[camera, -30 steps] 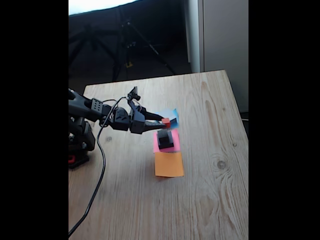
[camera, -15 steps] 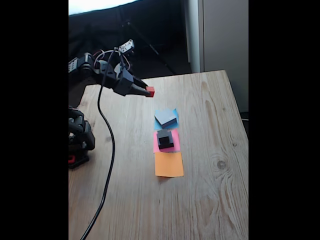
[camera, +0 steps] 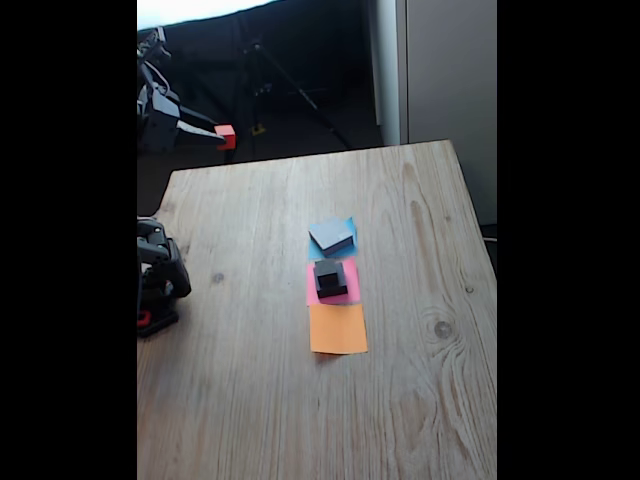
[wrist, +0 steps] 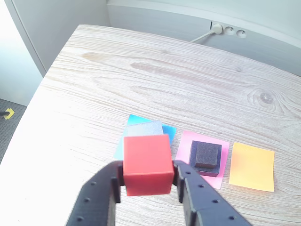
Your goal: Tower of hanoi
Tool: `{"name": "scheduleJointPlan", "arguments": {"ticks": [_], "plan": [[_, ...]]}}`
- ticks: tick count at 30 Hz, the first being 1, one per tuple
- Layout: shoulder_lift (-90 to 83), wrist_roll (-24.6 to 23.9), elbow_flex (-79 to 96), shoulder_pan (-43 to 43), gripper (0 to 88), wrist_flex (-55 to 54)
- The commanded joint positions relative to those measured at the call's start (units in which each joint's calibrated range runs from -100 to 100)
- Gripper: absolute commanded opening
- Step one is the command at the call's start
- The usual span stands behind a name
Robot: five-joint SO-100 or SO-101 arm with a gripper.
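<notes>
wooden table [camera: 400, 250] | hand [wrist: 146, 181] grips red cube [wrist: 146, 162] | wrist view: wall sockets [wrist: 228, 31]

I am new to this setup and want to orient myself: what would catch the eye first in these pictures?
The tiny red cube, clamped in the black two-finger gripper high above the wooden table, stands out first. Below, three paper squares lie in a row: the flat grey block on blue, two stacked black blocks on pink, the orange square bare.

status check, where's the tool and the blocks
Tool shut on small red cube, raised high off table. Flat grey block on blue paper; two black blocks stacked on pink paper. Orange paper square bare.
</notes>
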Motion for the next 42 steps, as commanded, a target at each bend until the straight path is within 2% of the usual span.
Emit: {"name": "scheduleJointPlan", "arguments": {"ticks": [1, 9, 16, 19, 25, 32, 42], "plan": [[-0.6, -0.6, 2.4, -0.9, 0.2, -1.7], [-3.3, 0.0, 30.2, 0.6, 0.2, -23.9], [-3.8, 4.2, 52.2, 0.5, 0.2, -42.8], [-2.3, 5.2, 61.0, 0.5, 0.2, -54.3], [2.4, 10.6, 76.6, 0.0, 0.2, -79.5], [10.6, 14.6, 87.6, -1.4, 0.2, -103.4], [28.7, 14.6, 90.8, -1.9, 0.2, -128.3]]}}
